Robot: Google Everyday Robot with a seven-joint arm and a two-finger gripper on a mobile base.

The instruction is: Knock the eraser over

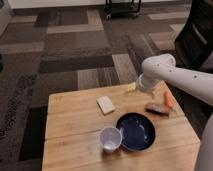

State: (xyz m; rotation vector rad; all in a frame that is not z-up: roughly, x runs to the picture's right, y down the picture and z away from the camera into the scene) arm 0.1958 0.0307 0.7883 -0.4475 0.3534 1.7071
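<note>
The eraser (156, 108), a small dark reddish-brown block, lies flat on the wooden table (70, 120) near its right edge, just in front of a small orange tapered object (169, 99). My gripper (132, 87) hangs over the table's back edge, to the left of and behind the eraser, apart from it. The white arm (175, 75) reaches in from the right.
A pale cream flat pad (105, 104) lies mid-table. A dark blue plate (135, 131) and a white cup (110, 138) stand at the front. Patterned carpet surrounds the table. A dark cart (122, 7) stands far back.
</note>
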